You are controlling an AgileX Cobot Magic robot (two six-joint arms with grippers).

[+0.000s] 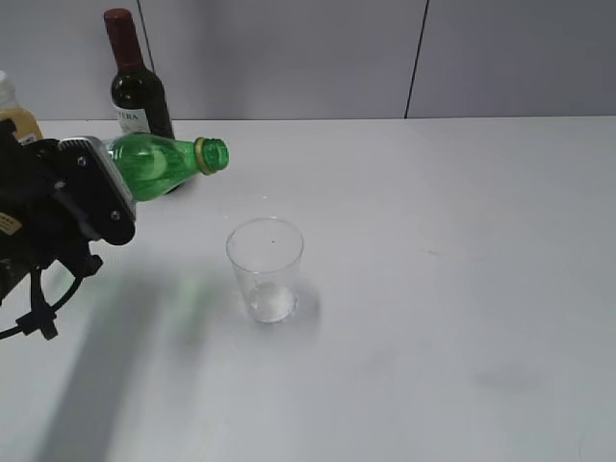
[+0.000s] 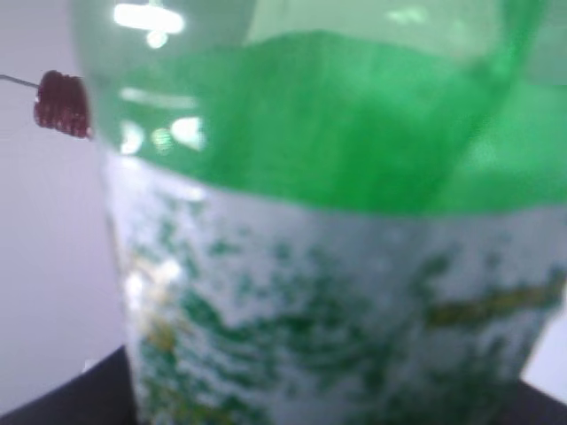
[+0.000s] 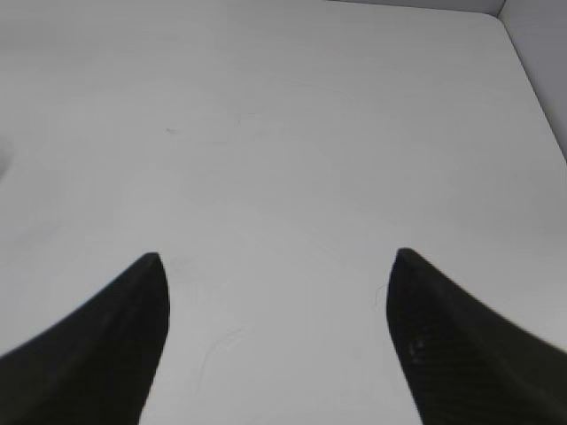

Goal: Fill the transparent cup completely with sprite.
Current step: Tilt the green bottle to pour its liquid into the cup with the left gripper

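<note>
The left tool [image 1: 106,188] is grasping the green sprite bottle [image 1: 159,164] around its labelled body and holding it nearly horizontal near the counter's [image 1: 462,289] rear left corner, its uncapped mouth pointing toward the middle but stopping short of the clear cup [image 1: 265,269], which is standing upright near the middle of the counter and looking empty. Judging from this, any sprite leaving the mouth now is risking a spill onto the counter behind the cup, and a fast tilt is risking foaming over the rim or toppling the light cup. The right tool [image 3: 279,341] is hanging released over bare counter toward the right edge, steadying nothing.
</note>
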